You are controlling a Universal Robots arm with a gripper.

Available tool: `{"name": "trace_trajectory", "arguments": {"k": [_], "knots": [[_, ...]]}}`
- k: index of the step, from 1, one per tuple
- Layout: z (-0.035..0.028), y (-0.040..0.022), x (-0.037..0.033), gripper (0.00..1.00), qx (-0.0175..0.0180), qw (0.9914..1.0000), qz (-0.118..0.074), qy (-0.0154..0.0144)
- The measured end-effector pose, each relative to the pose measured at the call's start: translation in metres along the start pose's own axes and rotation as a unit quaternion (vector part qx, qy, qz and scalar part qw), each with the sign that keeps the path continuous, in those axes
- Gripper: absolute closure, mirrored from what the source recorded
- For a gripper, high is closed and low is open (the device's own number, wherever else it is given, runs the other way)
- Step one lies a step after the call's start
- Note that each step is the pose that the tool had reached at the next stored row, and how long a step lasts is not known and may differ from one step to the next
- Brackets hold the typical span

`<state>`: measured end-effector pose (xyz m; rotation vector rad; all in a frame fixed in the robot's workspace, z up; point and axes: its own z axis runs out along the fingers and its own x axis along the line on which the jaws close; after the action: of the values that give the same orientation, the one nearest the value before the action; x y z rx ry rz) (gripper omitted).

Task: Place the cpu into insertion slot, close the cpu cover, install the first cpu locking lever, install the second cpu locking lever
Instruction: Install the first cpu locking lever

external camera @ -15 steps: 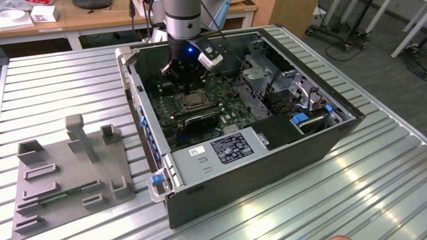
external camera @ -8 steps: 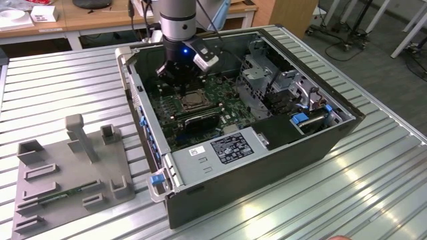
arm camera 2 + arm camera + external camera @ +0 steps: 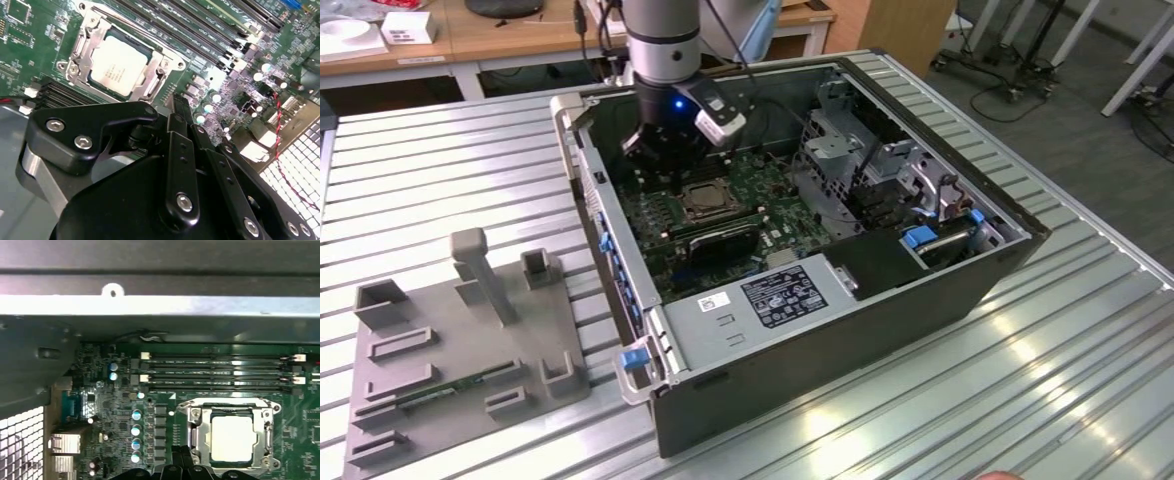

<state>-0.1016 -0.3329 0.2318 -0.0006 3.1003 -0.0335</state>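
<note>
Silvery cpu (image 3: 119, 66) seated under closed cpu cover (image 3: 82, 47), arm (image 3: 663, 40) vertical inside case (image 3: 854, 330), tool (image 3: 176, 104) pinched together, empty, beside cover.

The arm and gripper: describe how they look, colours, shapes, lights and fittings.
The arm is a pale grey cylinder with a darker band and dark cables alongside. A blue light glows at the wrist, beside a white boxy module. The gripper is matte black, with jointed link bars and silver screw heads.

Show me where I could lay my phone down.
The ribbed metal table is bare at the exterior view's upper left, between the grey slotted tray and the open black computer case, and at lower right. Inside is crowded.
</note>
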Motion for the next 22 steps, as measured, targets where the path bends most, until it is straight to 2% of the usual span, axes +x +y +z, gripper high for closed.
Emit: {"name": "trace_trajectory", "arguments": {"k": [4,13,22], "knots": [[0.0000,0.0000,0.0027,0.89,0.0000,1.00000,0.000,0.0000],[-0.0003,-0.0001,0.0030,0.89,0.0001,1.00000,0.000,0.0001],[-0.0087,-0.0002,0.0026,0.89,0.0001,1.00000,0.000,0.0000]]}}
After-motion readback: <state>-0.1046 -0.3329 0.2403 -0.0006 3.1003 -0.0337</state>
